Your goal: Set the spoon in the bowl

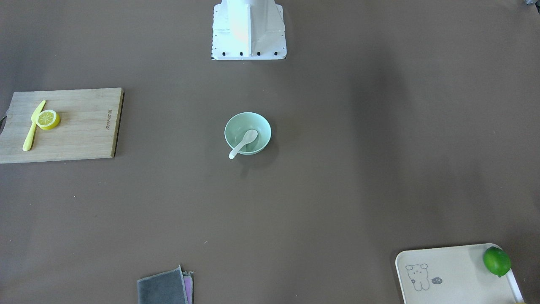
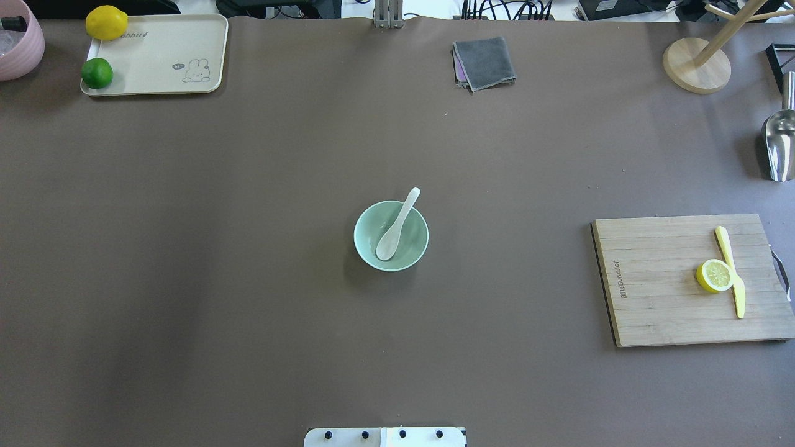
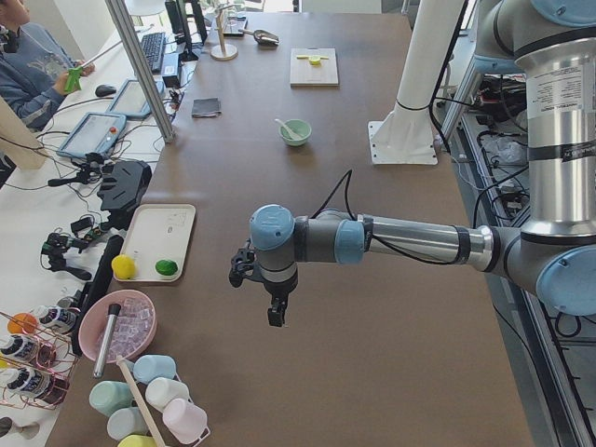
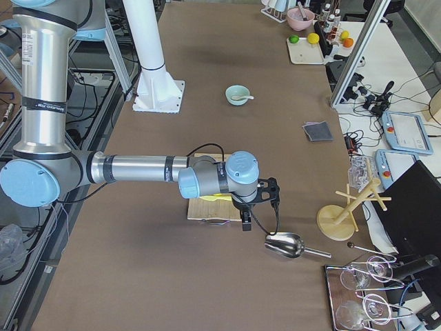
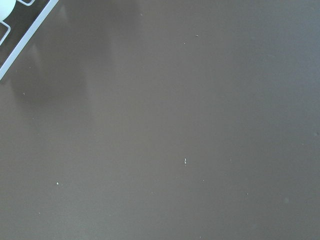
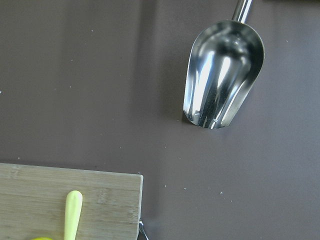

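The white spoon (image 2: 397, 226) lies in the mint-green bowl (image 2: 363, 242) at the table's middle, scoop inside, handle resting on the rim and sticking out. Both also show in the front view: the spoon (image 1: 243, 143) and the bowl (image 1: 262, 126). My left gripper (image 3: 277, 312) shows only in the exterior left view, above the table far from the bowl. My right gripper (image 4: 246, 219) shows only in the exterior right view, near the cutting board's end. I cannot tell whether either is open or shut.
A wooden cutting board (image 2: 658, 279) holds a yellow-green knife (image 2: 731, 273) and a lemon half (image 2: 714, 275). A metal scoop (image 6: 222, 95) lies beyond the board. A cream tray (image 2: 155, 56) with a lime and a lemon stands far left. A grey cloth (image 2: 484, 62) lies at the far edge.
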